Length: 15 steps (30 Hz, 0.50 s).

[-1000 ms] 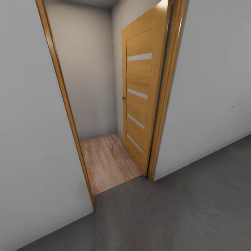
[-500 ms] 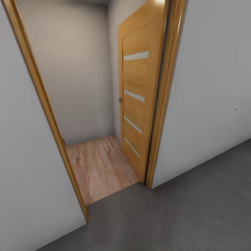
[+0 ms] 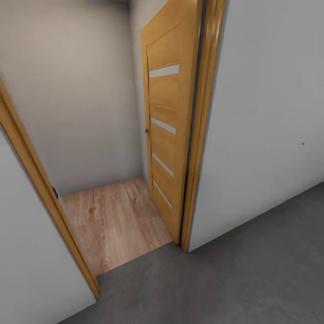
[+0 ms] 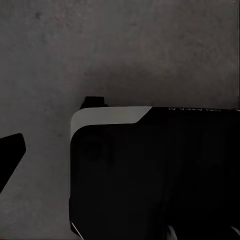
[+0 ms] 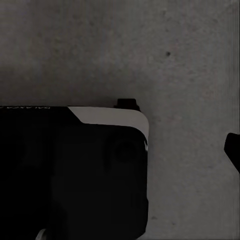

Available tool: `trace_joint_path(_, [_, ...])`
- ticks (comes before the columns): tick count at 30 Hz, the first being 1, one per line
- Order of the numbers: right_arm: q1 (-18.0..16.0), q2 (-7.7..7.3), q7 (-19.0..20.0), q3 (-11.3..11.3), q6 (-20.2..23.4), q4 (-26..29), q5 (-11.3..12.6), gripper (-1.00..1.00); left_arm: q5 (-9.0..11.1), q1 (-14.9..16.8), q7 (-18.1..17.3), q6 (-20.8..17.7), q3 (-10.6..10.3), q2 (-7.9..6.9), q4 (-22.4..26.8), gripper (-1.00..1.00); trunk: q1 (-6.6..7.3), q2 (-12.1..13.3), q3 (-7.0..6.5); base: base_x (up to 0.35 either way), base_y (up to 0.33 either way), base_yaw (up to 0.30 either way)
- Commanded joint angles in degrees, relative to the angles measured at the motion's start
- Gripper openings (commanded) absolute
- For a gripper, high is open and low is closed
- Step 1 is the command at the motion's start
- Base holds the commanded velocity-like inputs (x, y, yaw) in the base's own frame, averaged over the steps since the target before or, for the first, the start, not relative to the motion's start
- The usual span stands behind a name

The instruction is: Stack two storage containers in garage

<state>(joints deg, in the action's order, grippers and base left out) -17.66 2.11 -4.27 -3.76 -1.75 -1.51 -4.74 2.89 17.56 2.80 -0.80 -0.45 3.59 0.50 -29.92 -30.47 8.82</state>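
Observation:
The two storage containers are out of view. In the head view I stand on the garage's dark grey concrete floor (image 3: 252, 279), facing an open doorway. Beyond the threshold lies a light wood plank floor (image 3: 112, 220) in a small grey-walled space. The left wrist view looks down at the concrete floor (image 4: 125, 50) past a black and white part of my own body (image 4: 150, 170), with one black fingertip (image 4: 11, 150) at the picture's edge. The right wrist view is alike, with a black fingertip (image 5: 233, 149) at its edge. Each gripper shows a single finger, so its opening is unclear.
A wooden door (image 3: 164, 121) with narrow glass strips stands swung inward along the doorway's right side. The wooden right jamb (image 3: 200, 126) and left jamb (image 3: 40, 189) bound the opening. Plain grey-white walls (image 3: 265, 112) flank it on both sides.
The whole head view has shifted: the doorway now looks larger and sits further left, and the left jamb has slid toward the picture's edge. That is camera motion.

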Motion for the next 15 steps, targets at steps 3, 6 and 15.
trace_joint_path(3, [-0.07,-0.01,-0.21,-0.44,-0.23,-0.16,-0.50,1.00,0.34,0.04,0.19,-0.08,-0.07,0.02,0.03,1.00,-0.04,-0.08,0.10,0.224,-0.273,0.000])
trace_joint_path(6, [-0.09,-0.11,-0.21,-0.42,-0.22,-0.16,-0.51,1.00,0.36,0.04,0.19,-0.08,-0.07,0.02,0.03,1.00,-0.04,-0.08,0.10,0.224,-0.273,0.000])
trace_joint_path(15, [-0.06,-0.21,-0.21,-0.40,-0.18,-0.16,-0.64,1.00,0.36,0.02,0.19,-0.01,-0.07,-0.04,0.03,1.00,-0.04,-0.08,0.10,0.223,-0.265,0.002])
